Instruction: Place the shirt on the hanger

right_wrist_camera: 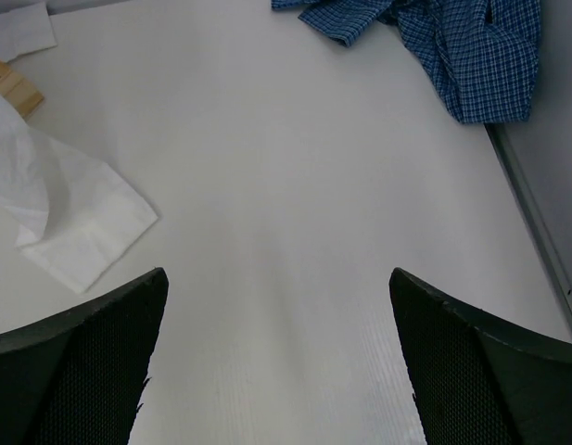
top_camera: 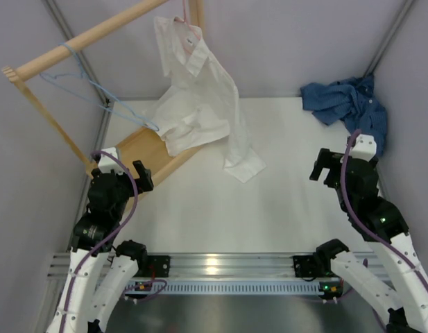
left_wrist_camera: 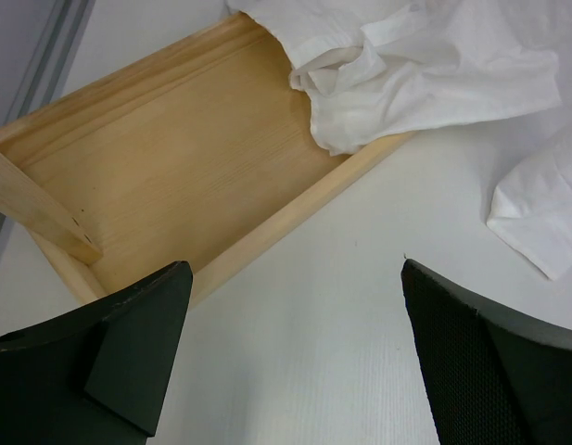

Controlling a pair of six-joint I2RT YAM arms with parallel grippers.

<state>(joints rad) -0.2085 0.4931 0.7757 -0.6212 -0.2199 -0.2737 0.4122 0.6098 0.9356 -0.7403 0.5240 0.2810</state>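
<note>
Nearest the arm bases, the left gripper (top_camera: 125, 168) hangs with its black fingers spread wide and nothing between them, over the white table (top_camera: 269, 201) just beside the shallow pale-wood tray base (left_wrist_camera: 174, 167) of the clothes rack. The right gripper (top_camera: 336, 164) is likewise spread and empty above bare table, as its wrist view confirms (right_wrist_camera: 278, 278).

Further back, a rumpled white shirt (top_camera: 200, 104) drapes from the rack's round wooden rod (top_camera: 96, 31) down into the tray and onto the table. The dark blue finely checked shirt (top_camera: 345, 104) lies in a crumpled heap in the far right corner, just beyond the right gripper and against the wall. The thin light-blue wire hanger (top_camera: 96, 87) hangs from the rod at far left, well apart from that shirt.

Judging from this, a blind pinch into the heap would likely catch a wad of cloth instead of the collar, leaving the shirt twisted. The wall close by could block the fingers. The wire hanger looks slippery, and pulling it free could snag the white shirt beside it.

The blue shirt's collar and buttons cannot be made out, and the right gripper covers its near edge in the top view. The hanger's lower end is lost against the white cloth, and neither wrist camera shows it
</note>
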